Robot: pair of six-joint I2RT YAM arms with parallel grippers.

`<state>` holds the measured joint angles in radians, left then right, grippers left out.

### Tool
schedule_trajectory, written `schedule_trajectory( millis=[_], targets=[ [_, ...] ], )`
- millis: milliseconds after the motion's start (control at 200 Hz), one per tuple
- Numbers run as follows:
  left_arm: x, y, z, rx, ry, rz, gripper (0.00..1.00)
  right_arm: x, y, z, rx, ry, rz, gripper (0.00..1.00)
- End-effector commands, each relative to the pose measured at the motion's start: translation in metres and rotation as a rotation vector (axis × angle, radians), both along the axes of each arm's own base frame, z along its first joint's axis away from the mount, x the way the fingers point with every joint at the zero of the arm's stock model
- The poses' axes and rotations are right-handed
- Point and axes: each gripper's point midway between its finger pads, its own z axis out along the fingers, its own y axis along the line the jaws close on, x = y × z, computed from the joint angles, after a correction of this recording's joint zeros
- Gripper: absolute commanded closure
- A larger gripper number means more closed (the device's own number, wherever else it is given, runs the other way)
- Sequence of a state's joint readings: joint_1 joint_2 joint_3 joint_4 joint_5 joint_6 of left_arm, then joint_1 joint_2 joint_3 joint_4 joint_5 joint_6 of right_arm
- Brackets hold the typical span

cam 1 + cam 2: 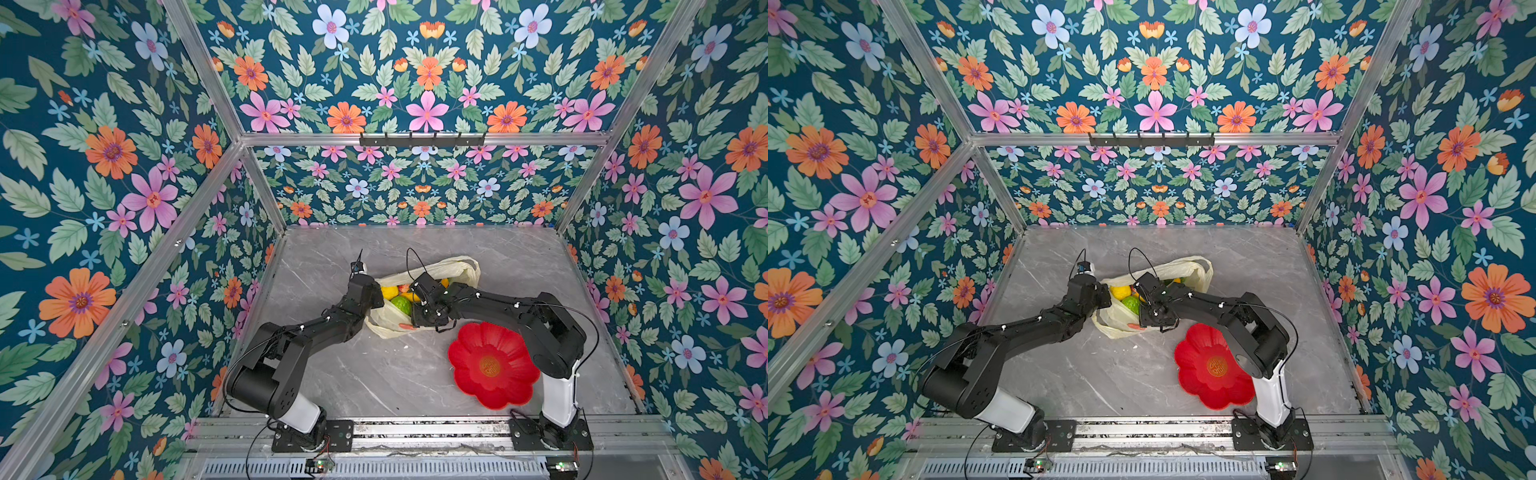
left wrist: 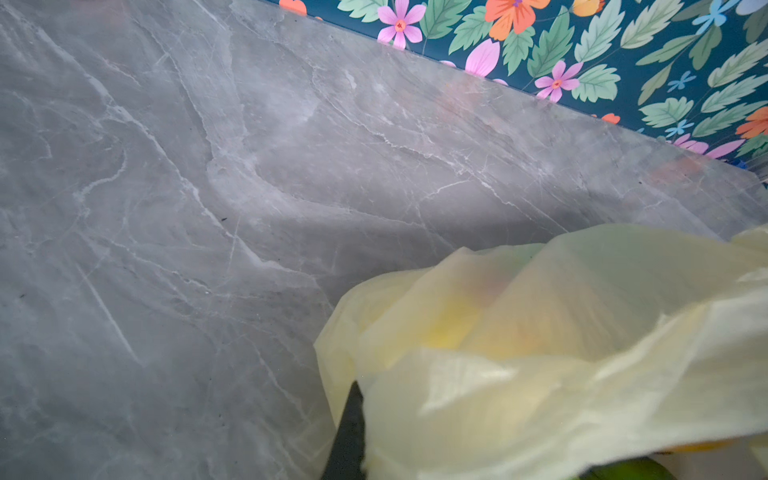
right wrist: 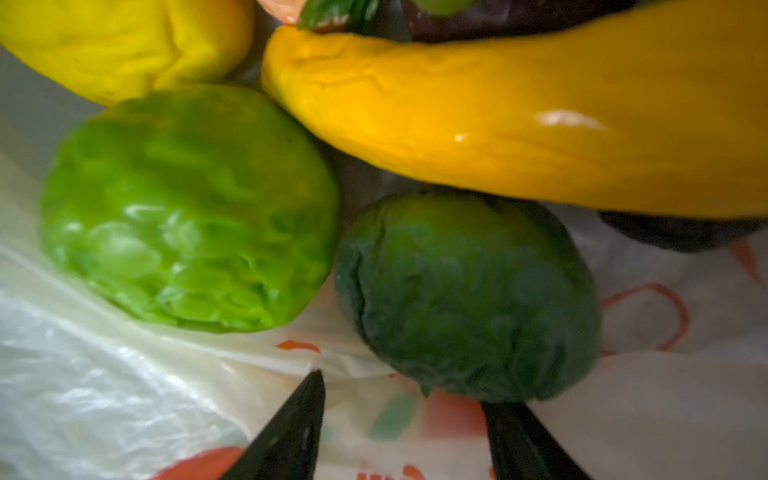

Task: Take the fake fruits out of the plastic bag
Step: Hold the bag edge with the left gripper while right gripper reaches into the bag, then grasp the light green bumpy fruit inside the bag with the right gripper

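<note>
Now my left fingers (image 2: 348,432) are pinched together on the rim of the plastic bag (image 2: 540,374), holding its mouth open on the tabletop (image 2: 208,208). My right fingers (image 3: 291,424) stand apart inside, tips at the dark avocado (image 3: 469,299); next they must straddle it and close, I judge.

One bag (image 1: 457,266), one red dish (image 1: 469,353), perhaps eight fruits (image 3: 187,208)
</note>
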<state>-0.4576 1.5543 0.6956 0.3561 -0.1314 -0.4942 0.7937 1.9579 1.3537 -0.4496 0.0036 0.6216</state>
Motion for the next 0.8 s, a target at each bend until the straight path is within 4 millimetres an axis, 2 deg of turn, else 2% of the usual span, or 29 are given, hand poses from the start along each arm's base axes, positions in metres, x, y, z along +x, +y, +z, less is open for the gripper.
schedule_trajectory(
  millis=[0,185,305,525,795],
  targets=[
    [0.002,-0.006,0.002,-0.038,-0.010,-0.015,0.94,0.009,0.013,0.016,0.053,-0.050,0.017,0.37],
    [-0.005,-0.008,-0.003,-0.061,-0.002,-0.038,0.93,0.015,0.009,0.051,0.070,-0.108,-0.009,0.36],
    [-0.005,-0.011,-0.003,-0.075,-0.010,-0.046,0.93,0.015,0.009,0.066,0.086,-0.114,-0.023,0.36],
    [-0.006,-0.012,0.000,-0.094,-0.024,-0.047,0.93,0.016,0.028,0.069,0.130,-0.079,-0.027,0.39],
    [-0.007,-0.010,0.002,-0.098,-0.028,-0.039,0.93,0.031,0.041,0.055,0.093,-0.069,-0.053,0.38]
  ],
)
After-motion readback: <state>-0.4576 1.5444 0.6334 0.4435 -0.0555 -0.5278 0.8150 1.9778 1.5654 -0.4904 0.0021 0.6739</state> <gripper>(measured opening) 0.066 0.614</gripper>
